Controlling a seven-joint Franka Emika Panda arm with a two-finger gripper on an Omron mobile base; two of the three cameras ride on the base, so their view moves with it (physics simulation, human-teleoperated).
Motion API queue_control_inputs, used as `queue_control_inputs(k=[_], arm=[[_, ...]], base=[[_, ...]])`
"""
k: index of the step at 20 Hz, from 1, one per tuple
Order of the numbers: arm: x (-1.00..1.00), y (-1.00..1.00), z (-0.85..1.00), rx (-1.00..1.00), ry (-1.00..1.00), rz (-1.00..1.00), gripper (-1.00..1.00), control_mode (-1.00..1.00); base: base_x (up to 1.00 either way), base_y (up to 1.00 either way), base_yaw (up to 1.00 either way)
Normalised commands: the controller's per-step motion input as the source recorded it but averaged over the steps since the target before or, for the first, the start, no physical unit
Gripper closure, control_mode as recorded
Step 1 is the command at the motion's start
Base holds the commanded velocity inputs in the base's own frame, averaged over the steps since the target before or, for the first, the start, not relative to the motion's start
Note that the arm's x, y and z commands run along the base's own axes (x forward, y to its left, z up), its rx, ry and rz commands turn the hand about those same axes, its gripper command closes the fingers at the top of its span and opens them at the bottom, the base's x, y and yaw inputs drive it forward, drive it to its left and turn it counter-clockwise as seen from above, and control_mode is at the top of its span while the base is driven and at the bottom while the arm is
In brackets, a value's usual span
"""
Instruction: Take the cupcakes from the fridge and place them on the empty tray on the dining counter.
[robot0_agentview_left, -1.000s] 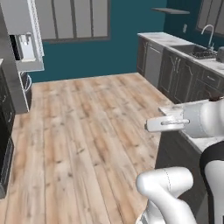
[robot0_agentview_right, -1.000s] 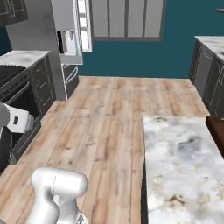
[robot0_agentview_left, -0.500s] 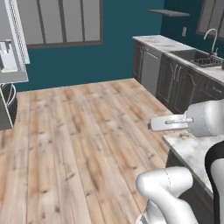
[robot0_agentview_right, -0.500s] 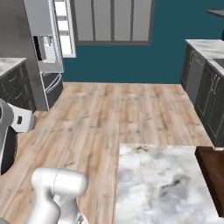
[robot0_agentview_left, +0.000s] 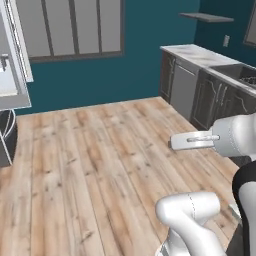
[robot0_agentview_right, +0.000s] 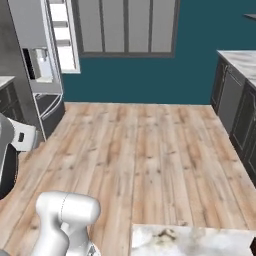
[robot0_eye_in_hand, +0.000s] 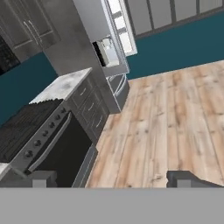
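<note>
Cupcakes: none can be made out in any view; by judgement they remain inside the fridge, whose open door shows white shelves, too small and oblique to tell what sits on them. Fridge: tall grey steel unit at the left of the right base view, water dispenser in its door face, lower drawer front below; in the hand view the same fridge stands beyond a dark cabinet run with a marble-topped counter and a black oven range; in the left base view only its edge shows at the far left. Gripper: fingertips stand wide apart at the bottom of the hand view, nothing between them, pointed toward the floor and the range side, well apart from the fridge. Dining counter: a corner of veined marble at the bottom of the right base view; the tray cannot be identified. Surroundings: wood plank floor, teal wall, grey cabinet panels, a further marble counter with sink at the right. Progress, as judged: early stage; no cupcake collected, none placed. Outstanding: approach the fridge, grasp each cupcake in turn, carry to the tray on the dining counter.
</note>
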Motion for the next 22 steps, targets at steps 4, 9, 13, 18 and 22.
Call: queue_control_inputs(k=[4,9,13,18,22], arm=[[0.00,0.00,0.00,0.00,0.00,0.00,-1.00,1.00],[0.00,0.00,0.00,0.00,0.00,0.00,-1.00,1.00],[0.00,0.00,0.00,0.00,0.00,0.00,-1.00,1.00],[0.00,0.00,0.00,0.00,0.00,0.00,-1.00,1.00],[0.00,0.00,0.00,0.00,0.00,0.00,-1.00,1.00]], base=[[1.00,0.11,0.00],[1.00,0.05,0.03],[1.00,-0.02,0.05],[1.00,0.00,0.33],[1.00,-0.07,0.38]])
